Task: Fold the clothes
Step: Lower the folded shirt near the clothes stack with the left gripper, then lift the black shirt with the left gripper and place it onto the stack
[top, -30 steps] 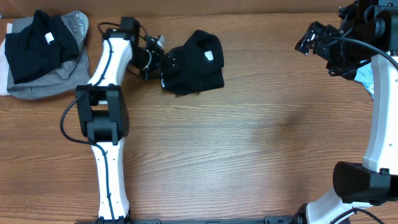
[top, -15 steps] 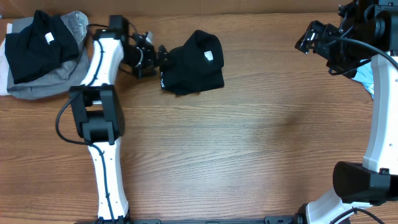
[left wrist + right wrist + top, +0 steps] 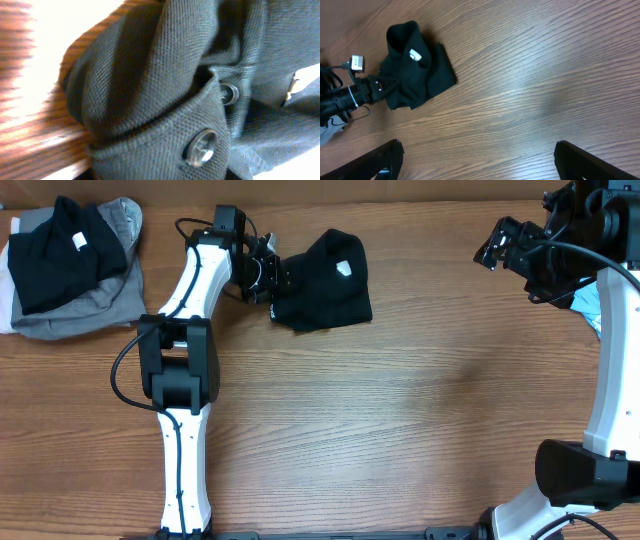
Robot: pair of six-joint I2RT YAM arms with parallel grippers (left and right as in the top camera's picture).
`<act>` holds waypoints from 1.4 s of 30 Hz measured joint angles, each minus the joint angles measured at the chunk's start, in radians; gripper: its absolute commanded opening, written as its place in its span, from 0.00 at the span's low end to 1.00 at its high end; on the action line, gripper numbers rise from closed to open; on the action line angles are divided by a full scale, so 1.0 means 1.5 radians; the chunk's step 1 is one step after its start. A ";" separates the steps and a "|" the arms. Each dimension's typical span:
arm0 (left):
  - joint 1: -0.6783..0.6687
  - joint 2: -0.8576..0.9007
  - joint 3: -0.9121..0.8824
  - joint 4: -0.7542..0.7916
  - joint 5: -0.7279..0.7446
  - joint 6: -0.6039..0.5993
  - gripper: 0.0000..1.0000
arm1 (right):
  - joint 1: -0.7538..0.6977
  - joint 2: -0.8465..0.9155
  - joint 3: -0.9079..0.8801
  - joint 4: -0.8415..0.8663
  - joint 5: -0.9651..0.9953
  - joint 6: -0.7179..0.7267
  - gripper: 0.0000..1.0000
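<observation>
A bunched black shirt [image 3: 325, 280] with a small white tag [image 3: 345, 268] lies at the back middle of the table. My left gripper [image 3: 275, 275] is at its left edge, fingers closed into the cloth. In the left wrist view, black knit fabric [image 3: 150, 90] with two clear buttons [image 3: 201, 146] fills the frame and hides the fingers. The right wrist view shows the same shirt [image 3: 415, 70] far off, with the left gripper [image 3: 387, 85] pinching its edge. My right gripper [image 3: 477, 145] hangs open and empty, high over the back right [image 3: 497, 242].
A stack of clothes sits at the back left corner: a black shirt [image 3: 60, 250] on a grey one [image 3: 80, 315]. A bit of light blue cloth [image 3: 590, 305] shows behind the right arm. Bare wood table [image 3: 400, 410] spreads across the middle and front.
My left gripper has moved right into the black shirt's edge and closed on it. The shirt has shifted slightly right. The right arm has stayed still.
</observation>
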 measured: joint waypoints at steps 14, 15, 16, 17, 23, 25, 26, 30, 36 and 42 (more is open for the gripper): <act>0.012 0.001 0.045 -0.032 -0.071 0.010 0.04 | 0.000 0.000 0.000 0.004 0.000 0.000 1.00; 0.017 0.001 0.057 -0.046 -0.089 0.014 0.04 | 0.000 0.000 0.000 0.004 0.000 0.000 1.00; 0.024 0.003 0.077 -0.061 -0.117 0.020 0.04 | 0.000 0.000 0.000 0.004 0.000 0.000 1.00; 0.031 0.005 0.097 -0.079 -0.140 0.025 0.04 | 0.000 0.000 0.000 0.004 0.000 0.000 1.00; 0.089 0.013 0.226 -0.165 -0.267 0.077 0.04 | 0.000 0.000 0.000 0.004 0.000 0.000 1.00; 0.106 0.014 0.266 -0.180 -0.298 0.097 0.04 | 0.000 0.000 0.000 0.004 0.000 0.000 1.00; 0.112 0.014 0.282 -0.184 -0.313 0.105 0.04 | 0.000 0.000 0.000 0.005 0.000 0.000 1.00; 0.139 0.014 0.344 -0.196 -0.369 0.137 0.04 | 0.000 0.000 0.000 0.005 0.000 0.000 1.00; 0.161 0.014 0.438 -0.203 -0.445 0.163 0.04 | 0.000 0.000 0.000 0.004 0.000 0.000 1.00; 0.209 0.018 0.529 -0.231 -0.461 0.165 0.04 | 0.000 0.000 0.000 0.005 0.000 0.000 1.00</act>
